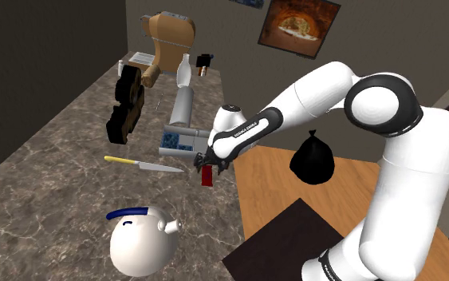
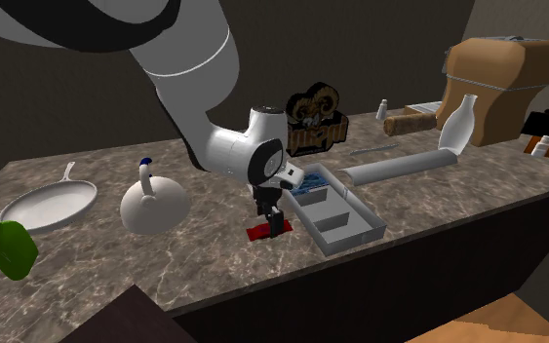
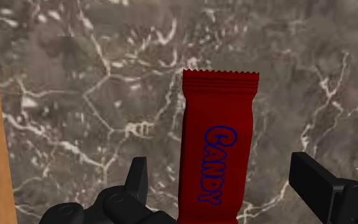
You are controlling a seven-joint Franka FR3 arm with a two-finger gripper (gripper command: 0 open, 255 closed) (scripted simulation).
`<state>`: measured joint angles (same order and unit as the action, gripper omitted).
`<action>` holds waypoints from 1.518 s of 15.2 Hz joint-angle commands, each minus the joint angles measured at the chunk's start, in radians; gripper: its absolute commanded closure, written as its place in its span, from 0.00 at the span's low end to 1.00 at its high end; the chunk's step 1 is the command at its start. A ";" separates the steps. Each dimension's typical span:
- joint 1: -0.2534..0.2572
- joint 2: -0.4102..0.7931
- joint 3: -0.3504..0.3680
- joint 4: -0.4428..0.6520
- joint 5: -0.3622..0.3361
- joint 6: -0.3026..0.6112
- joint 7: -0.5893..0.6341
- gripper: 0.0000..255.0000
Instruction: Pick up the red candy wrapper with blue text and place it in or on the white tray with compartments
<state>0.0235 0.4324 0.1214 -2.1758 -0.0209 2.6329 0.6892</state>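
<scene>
Pincer (image 3: 222, 175): mine, open, a finger either side of the wrapper (image 3: 218, 121), neither touching.
Wrapper: red, flat on the worktop (image 3: 75, 95), near the tray (image 2: 352, 238).
Done: I judge only the approach.
Left: close on it, lift, carry to the tray, release.

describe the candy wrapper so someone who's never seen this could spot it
On the dark marbled counter, find the white tray near its edge. The wrapper lies flat beside it, under the open gripper. It is the only red thing there, with blue "CANDY" lettering.
</scene>
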 commanded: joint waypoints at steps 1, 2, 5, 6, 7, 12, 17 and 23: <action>0.004 0.026 -0.003 0.006 -0.004 0.021 0.004 0.00; 0.007 0.046 -0.005 0.010 -0.007 0.036 0.006 0.00; 0.007 0.046 -0.005 0.010 -0.007 0.036 0.006 0.00; 0.007 0.046 -0.005 0.010 -0.007 0.036 0.006 0.00; 0.007 0.046 -0.005 0.010 -0.007 0.036 0.006 0.00; 0.007 0.045 -0.005 0.010 -0.007 0.036 0.006 1.00; 0.007 0.045 -0.005 0.010 -0.007 0.036 0.006 1.00; 0.003 0.009 -0.001 0.004 -0.002 0.006 0.004 1.00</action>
<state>0.0274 0.4542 0.1191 -2.1708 -0.0244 2.6500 0.6933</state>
